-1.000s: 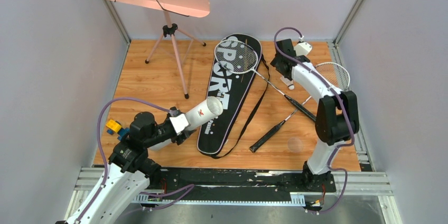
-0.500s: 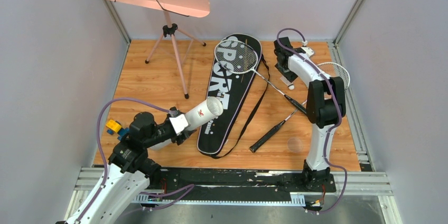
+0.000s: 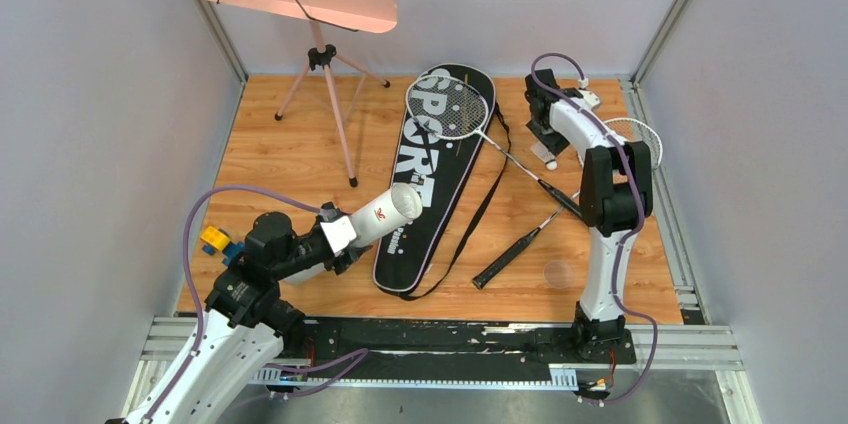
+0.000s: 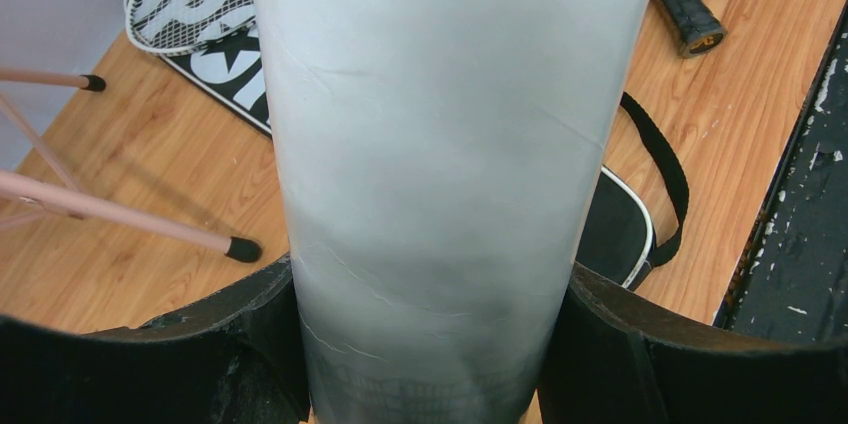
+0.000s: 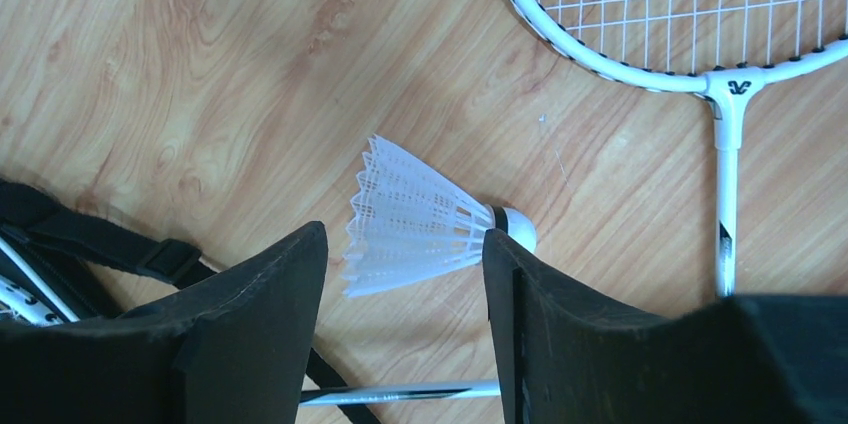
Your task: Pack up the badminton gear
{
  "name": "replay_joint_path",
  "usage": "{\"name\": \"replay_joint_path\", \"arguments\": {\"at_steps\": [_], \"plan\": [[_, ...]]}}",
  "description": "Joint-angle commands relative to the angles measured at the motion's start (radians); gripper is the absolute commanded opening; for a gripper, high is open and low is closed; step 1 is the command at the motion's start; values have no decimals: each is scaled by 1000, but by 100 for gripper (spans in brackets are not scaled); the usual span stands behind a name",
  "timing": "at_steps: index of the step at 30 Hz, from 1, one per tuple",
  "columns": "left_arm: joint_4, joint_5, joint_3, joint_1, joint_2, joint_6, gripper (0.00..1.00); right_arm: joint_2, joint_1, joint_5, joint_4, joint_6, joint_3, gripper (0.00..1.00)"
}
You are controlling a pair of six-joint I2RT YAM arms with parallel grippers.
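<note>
My left gripper (image 3: 340, 236) is shut on the long white tube (image 3: 385, 212) and holds it tilted above the black SPORT bag (image 3: 440, 179). The tube (image 4: 450, 144) fills the left wrist view between my fingers. One racket's head (image 3: 447, 107) lies on the bag. The second racket's head (image 3: 640, 139) lies at the right. My right gripper (image 3: 543, 137) is open, pointing down over a white shuttlecock (image 3: 543, 156). In the right wrist view the shuttlecock (image 5: 420, 219) lies on its side on the wood between my open fingertips (image 5: 405, 254), untouched.
The pink music stand (image 3: 320, 54) stands at the back left. A yellow and blue toy (image 3: 215, 241) sits by the left arm. A clear round lid (image 3: 558, 272) lies near the front right. Racket handles (image 3: 510, 256) cross beside the bag strap (image 3: 480, 214).
My right arm has come down lower and brought its open gripper over the shuttlecock. The left arm and tube have not moved.
</note>
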Motion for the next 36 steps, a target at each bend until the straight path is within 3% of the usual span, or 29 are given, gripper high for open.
{"name": "replay_joint_path", "arguments": {"at_steps": [1, 5, 9, 13, 26, 32, 36], "plan": [[58, 7, 21, -3, -9, 13, 62, 30, -16, -9, -2, -16, 66, 58], [56, 5, 20, -3, -9, 13, 62, 19, -24, -12, -2, -33, 79, 46], [56, 3, 20, -3, -9, 14, 62, -11, -28, -12, -3, -46, 75, 18], [54, 4, 20, -3, -8, 14, 62, -49, -27, -19, 0, -66, 67, 0], [55, 7, 20, -3, -7, 14, 62, -336, -27, -216, 202, -193, -125, 0], [54, 5, 22, -3, -8, 13, 62, -563, -28, -461, 418, -194, -354, 0], [56, 5, 21, -3, -7, 14, 62, -713, -21, -706, 634, -188, -548, 0]]}}
